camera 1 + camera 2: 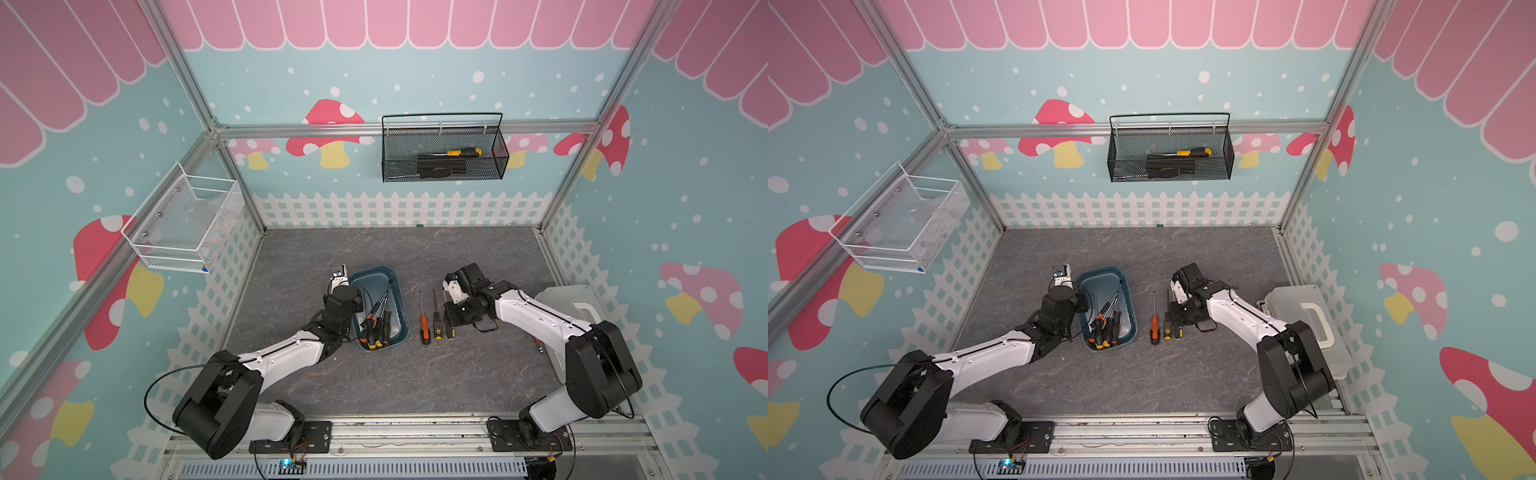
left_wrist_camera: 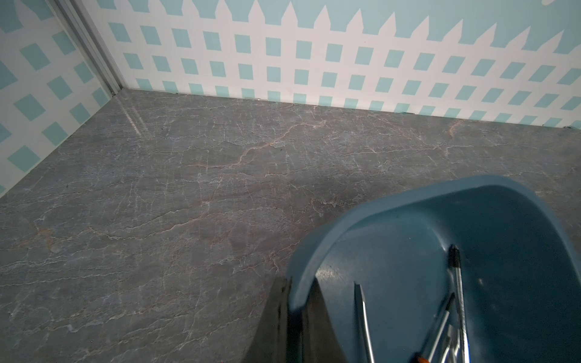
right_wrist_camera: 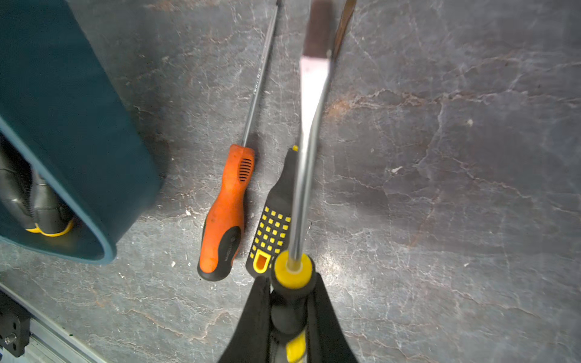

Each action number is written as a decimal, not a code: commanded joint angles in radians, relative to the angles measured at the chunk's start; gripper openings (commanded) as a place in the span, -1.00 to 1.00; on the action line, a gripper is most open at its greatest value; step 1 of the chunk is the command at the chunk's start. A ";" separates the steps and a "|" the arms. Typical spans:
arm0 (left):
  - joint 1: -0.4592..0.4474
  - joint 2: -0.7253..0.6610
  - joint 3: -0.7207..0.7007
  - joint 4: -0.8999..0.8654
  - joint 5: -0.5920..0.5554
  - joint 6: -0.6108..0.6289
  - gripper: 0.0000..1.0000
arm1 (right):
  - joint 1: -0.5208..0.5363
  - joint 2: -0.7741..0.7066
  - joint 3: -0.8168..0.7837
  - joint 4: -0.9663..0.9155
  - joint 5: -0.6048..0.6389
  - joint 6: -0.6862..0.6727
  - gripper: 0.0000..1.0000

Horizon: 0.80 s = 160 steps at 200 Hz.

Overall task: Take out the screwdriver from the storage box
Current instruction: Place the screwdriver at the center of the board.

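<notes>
Two laid-out tools, the orange screwdriver (image 3: pixel 224 213) and the dotted screwdriver (image 3: pixel 273 220), lie right of the storage box (image 1: pixel 374 280), so the right gripper (image 3: pixel 290 279), clamped on the yellow-collared screwdriver (image 3: pixel 301 176), should lower it flat beside them before releasing, the left gripper (image 2: pixel 297 301) pinching the box's left rim.

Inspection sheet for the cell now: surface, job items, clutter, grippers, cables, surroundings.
Surface: grey marbled tabletop, few white specks.
Job's things: storage box holds several screwdrivers; orange screwdriver and dotted black-yellow screwdriver lie on the tabletop beside it.
Clutter: white case at the right edge; black mesh basket, white mesh basket on the walls.
Grippers: left gripper shut on the storage box wall; right gripper shut on a yellow-collared screwdriver.
Cables: black loop by the left arm's base; slack cable under the right wrist.
Surroundings: mushroom-print walls, aluminium frame.
</notes>
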 commanded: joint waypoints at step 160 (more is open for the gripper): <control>-0.001 -0.019 -0.021 -0.030 0.017 0.036 -1.00 | -0.072 0.198 0.004 0.143 -0.097 0.000 -1.00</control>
